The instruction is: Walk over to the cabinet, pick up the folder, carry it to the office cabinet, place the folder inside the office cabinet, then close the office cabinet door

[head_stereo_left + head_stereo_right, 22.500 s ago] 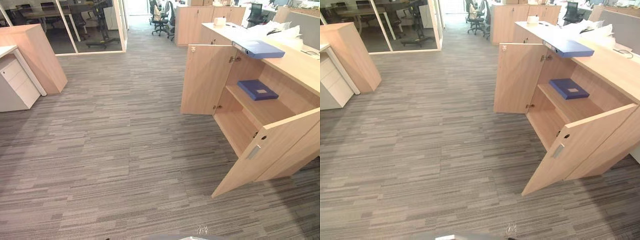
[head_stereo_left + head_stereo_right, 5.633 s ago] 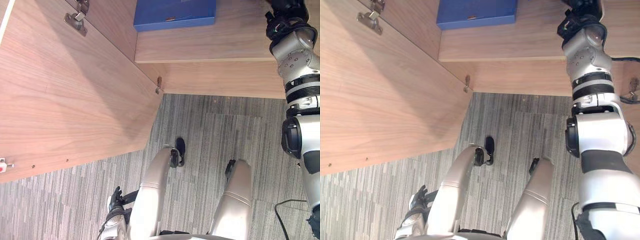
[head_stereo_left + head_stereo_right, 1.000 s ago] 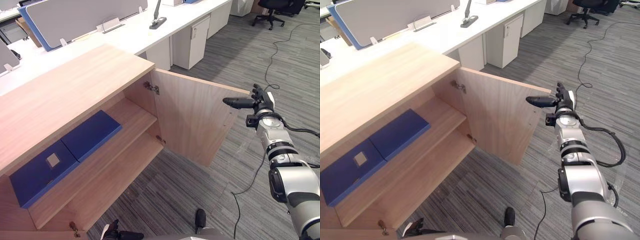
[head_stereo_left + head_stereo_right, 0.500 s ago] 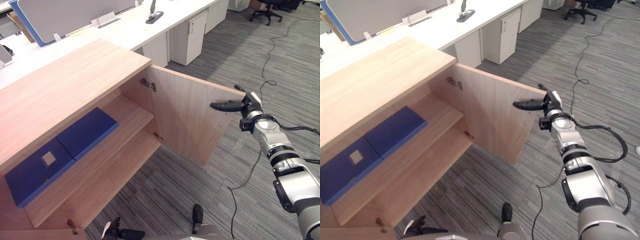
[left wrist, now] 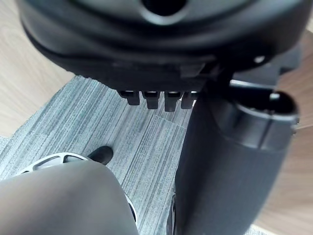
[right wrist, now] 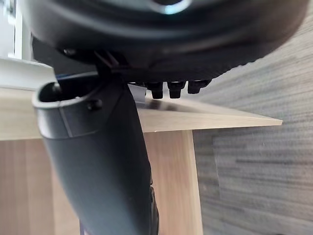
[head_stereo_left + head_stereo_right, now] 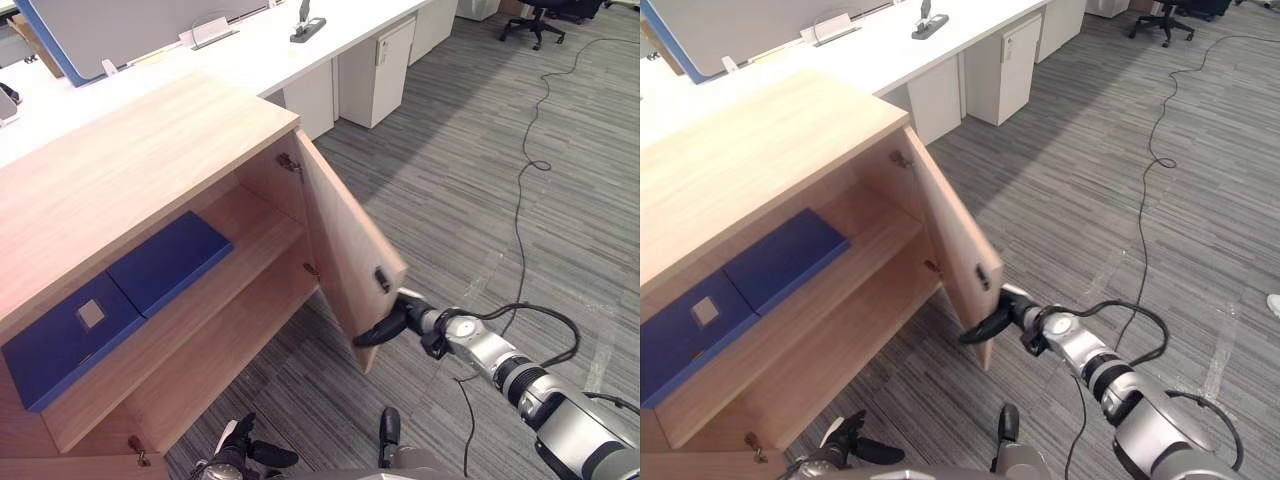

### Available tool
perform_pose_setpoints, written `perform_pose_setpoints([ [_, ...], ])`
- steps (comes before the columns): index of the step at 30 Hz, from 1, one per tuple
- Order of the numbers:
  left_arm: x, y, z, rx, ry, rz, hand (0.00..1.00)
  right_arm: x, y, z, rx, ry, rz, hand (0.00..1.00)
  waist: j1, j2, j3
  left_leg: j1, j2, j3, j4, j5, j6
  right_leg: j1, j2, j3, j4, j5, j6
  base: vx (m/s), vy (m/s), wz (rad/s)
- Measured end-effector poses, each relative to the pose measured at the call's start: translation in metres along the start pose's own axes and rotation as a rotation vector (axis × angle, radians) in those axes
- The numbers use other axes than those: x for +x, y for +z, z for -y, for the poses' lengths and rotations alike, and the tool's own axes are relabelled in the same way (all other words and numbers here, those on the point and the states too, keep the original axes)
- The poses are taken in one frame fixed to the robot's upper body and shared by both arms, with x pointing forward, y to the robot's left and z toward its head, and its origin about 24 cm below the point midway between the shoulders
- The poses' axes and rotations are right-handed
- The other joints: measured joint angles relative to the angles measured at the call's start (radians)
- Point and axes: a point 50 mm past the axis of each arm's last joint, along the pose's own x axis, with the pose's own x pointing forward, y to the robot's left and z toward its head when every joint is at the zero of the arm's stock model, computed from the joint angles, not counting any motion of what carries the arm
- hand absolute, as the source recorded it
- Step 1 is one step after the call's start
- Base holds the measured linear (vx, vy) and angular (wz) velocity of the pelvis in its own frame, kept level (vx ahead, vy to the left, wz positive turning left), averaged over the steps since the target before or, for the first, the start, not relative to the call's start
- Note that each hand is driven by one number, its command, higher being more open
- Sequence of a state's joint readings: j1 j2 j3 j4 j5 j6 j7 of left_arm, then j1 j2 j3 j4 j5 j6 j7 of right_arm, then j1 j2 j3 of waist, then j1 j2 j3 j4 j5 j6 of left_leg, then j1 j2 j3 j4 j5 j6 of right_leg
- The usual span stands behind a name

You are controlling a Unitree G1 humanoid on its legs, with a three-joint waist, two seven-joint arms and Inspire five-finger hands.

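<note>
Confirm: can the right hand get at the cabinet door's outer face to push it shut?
Probably yes. The right hand is at the lower free corner of the half-open door, fingers straight, seemingly against its outer face, below the handle; nothing stands between them.

A blue folder (image 7: pixel 168 262) lies flat on the upper shelf (image 7: pixel 268 236) of the light wooden cabinet (image 7: pixel 130 160), left of frame, just beside a second blue folder (image 7: pixel 60 345) bearing a white label. The door (image 7: pixel 345 250), centre frame, stands partly open.

Both head eyes share a downward look at the office cabinet (image 7: pixel 140 140); wrist cameras sit close.
</note>
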State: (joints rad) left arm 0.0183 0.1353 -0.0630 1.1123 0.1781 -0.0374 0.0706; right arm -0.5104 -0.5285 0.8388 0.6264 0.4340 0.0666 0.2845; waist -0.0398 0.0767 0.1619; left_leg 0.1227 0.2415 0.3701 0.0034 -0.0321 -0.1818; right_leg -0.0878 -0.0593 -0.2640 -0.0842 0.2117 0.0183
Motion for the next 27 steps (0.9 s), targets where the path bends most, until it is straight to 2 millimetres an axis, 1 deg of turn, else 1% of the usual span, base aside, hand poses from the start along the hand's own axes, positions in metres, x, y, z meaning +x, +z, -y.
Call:
perform_pose_setpoints([
  [1, 0.0, 0.0, -0.001, 0.02, -0.003, 0.005, 1.0, 0.0, 0.006, -0.014, -0.057, 0.094, 0.019, 1.0, 0.01, -0.001, -0.001, 0.0, 0.0, -0.002, 0.0, 0.001, 0.001, 0.0, 0.0, 0.0, 0.0, -0.001, 0.001, 0.0, 0.0, 0.0],
  [2, 0.0, -0.001, -0.001, 0.03, -0.003, 0.004, 1.0, 0.0, 0.009, -0.02, -0.072, 0.139, 0.028, 1.0, 0.014, -0.003, -0.002, -0.001, 0.0, -0.003, 0.0, 0.002, 0.001, 0.0, 0.0, -0.001, 0.0, -0.001, 0.001, -0.02, 0.032, 0.03],
  [4, -0.001, -0.004, -0.003, 0.039, 0.001, -0.004, 1.0, 0.001, 0.019, -0.048, -0.13, 0.326, 0.066, 1.0, 0.031, -0.01, -0.007, -0.002, 0.0, -0.01, 0.0, 0.006, 0.001, 0.001, -0.001, -0.003, 0.0, -0.003, 0.0, -0.03, 0.031, 0.05],
  [7, -0.002, -0.007, -0.004, 0.055, 0.002, -0.008, 1.0, 0.005, 0.027, -0.075, -0.152, 0.462, 0.101, 1.0, 0.039, -0.018, -0.012, -0.007, -0.003, -0.027, -0.005, 0.012, 0.003, 0.003, -0.006, -0.015, -0.001, -0.006, 0.004, -0.04, 0.024, 0.14],
  [8, -0.002, -0.007, -0.005, 0.055, 0.003, -0.002, 1.0, 0.008, 0.03, -0.085, -0.151, 0.499, 0.116, 1.0, 0.049, -0.023, -0.015, -0.007, -0.008, -0.031, -0.01, 0.016, 0.006, 0.005, -0.011, -0.019, -0.001, -0.005, 0.005, -0.06, 0.037, 0.13],
  [10, -0.002, -0.006, -0.006, 0.057, 0.006, 0.003, 1.0, 0.009, 0.031, -0.09, -0.14, 0.505, 0.126, 1.0, 0.059, -0.029, -0.018, -0.007, -0.015, -0.036, -0.016, 0.018, 0.008, 0.005, -0.017, -0.023, -0.001, -0.003, 0.007, -0.07, 0.044, 0.1],
  [12, -0.002, -0.008, -0.007, 0.059, 0.011, 0.002, 1.0, 0.011, 0.026, -0.095, -0.105, 0.494, 0.129, 1.0, 0.063, -0.037, -0.023, -0.01, -0.021, -0.046, -0.016, 0.014, 0.017, 0.008, -0.024, -0.028, -0.001, -0.003, 0.008, -0.07, 0.053, 0.11],
  [14, -0.002, -0.008, -0.008, 0.06, 0.016, 0.003, 1.0, 0.014, 0.019, -0.098, -0.053, 0.469, 0.121, 1.0, 0.062, -0.042, -0.026, -0.018, -0.023, -0.052, -0.014, 0.013, 0.02, 0.007, -0.028, -0.032, -0.001, -0.002, 0.009, -0.04, 0.038, 0.1],
  [16, -0.003, -0.009, -0.008, 0.059, 0.021, 0.003, 1.0, 0.017, 0.007, -0.105, 0.015, 0.449, 0.095, 1.0, 0.064, -0.043, -0.027, -0.02, -0.025, -0.055, -0.013, 0.011, 0.022, 0.007, -0.03, -0.033, -0.001, 0.001, 0.013, -0.01, 0.044, 0.04],
  [17, -0.003, -0.009, -0.008, 0.058, 0.022, 0.004, 1.0, 0.017, 0.004, -0.108, 0.038, 0.445, 0.092, 1.0, 0.064, -0.042, -0.027, -0.02, -0.025, -0.055, -0.013, 0.011, 0.022, 0.007, -0.03, -0.033, -0.001, 0.001, 0.013, 0.01, 0.037, 0.01],
  [19, -0.003, -0.009, -0.008, 0.051, 0.027, 0.002, 1.0, 0.017, -0.011, -0.113, 0.151, 0.395, 0.072, 1.0, 0.064, -0.041, -0.026, -0.021, -0.025, -0.056, -0.011, 0.009, 0.023, 0.007, -0.031, -0.034, 0.0, 0.001, 0.013, 0.02, 0.038, 0.01],
  [20, -0.003, -0.009, -0.008, 0.05, 0.027, 0.002, 1.0, 0.018, -0.015, -0.114, 0.182, 0.376, 0.066, 1.0, 0.063, -0.041, -0.026, -0.021, -0.025, -0.056, -0.01, 0.009, 0.022, 0.007, -0.031, -0.034, 0.0, 0.001, 0.013, 0.01, 0.042, 0.01],
  [21, -0.003, -0.008, -0.006, 0.045, 0.023, 0.004, 1.0, 0.018, -0.026, -0.113, 0.246, 0.329, 0.042, 1.0, 0.063, -0.04, -0.026, -0.021, -0.027, -0.058, -0.006, 0.007, 0.022, 0.009, -0.034, -0.035, 0.0, 0.001, 0.013, 0.01, 0.05, 0.1],
  [22, -0.002, -0.007, -0.005, 0.042, 0.024, 0.004, 1.0, 0.017, -0.037, -0.113, 0.303, 0.27, 0.014, 1.0, 0.06, -0.036, -0.024, -0.025, -0.031, -0.071, 0.003, 0.001, 0.026, 0.017, -0.044, -0.046, 0.003, -0.006, 0.022, 0.0, 0.057, 0.21],
  [23, -0.002, -0.006, -0.004, 0.04, 0.022, 0.005, 1.0, 0.016, -0.044, -0.11, 0.312, 0.233, -0.007, 1.0, 0.055, -0.031, -0.023, -0.027, -0.034, -0.083, 0.008, -0.004, 0.03, 0.02, -0.052, -0.058, 0.014, -0.013, 0.028, 0.0, 0.091, 0.62],
  [24, -0.002, -0.003, 0.0, 0.038, 0.014, 0.016, 1.0, 0.012, -0.06, -0.102, 0.316, 0.147, -0.059, 1.0, 0.036, -0.018, -0.02, -0.044, -0.046, -0.132, 0.028, -0.011, 0.037, 0.014, -0.085, -0.094, 0.088, -0.057, 0.045, 0.0, 0.122, 1.16],
  [25, -0.002, 0.002, 0.005, 0.035, 0.004, 0.036, 1.0, 0.0, -0.082, -0.089, 0.324, 0.049, -0.127, 1.0, 0.026, -0.001, -0.023, -0.063, -0.064, -0.201, 0.05, -0.024, 0.059, -0.003, -0.122, -0.08, 0.203, -0.11, 0.053, 0.01, 0.144, 1.42],
  [26, -0.002, 0.006, 0.007, 0.035, -0.002, 0.047, 1.0, -0.007, -0.094, -0.082, 0.334, -0.009, -0.16, 1.0, 0.026, 0.009, -0.02, -0.073, -0.071, -0.243, 0.067, -0.03, 0.065, -0.006, -0.133, -0.019, 0.252, -0.136, 0.025, 0.01, 0.149, 1.83],
  [27, -0.001, 0.011, 0.011, 0.038, -0.013, 0.063, 1.0, -0.022, -0.116, -0.072, 0.365, -0.114, -0.228, 1.0, 0.025, 0.017, -0.014, -0.094, -0.088, -0.327, 0.1, -0.037, 0.076, -0.01, -0.132, 0.139, 0.323, -0.193, -0.009, 0.0, 0.086, 2.02],
])
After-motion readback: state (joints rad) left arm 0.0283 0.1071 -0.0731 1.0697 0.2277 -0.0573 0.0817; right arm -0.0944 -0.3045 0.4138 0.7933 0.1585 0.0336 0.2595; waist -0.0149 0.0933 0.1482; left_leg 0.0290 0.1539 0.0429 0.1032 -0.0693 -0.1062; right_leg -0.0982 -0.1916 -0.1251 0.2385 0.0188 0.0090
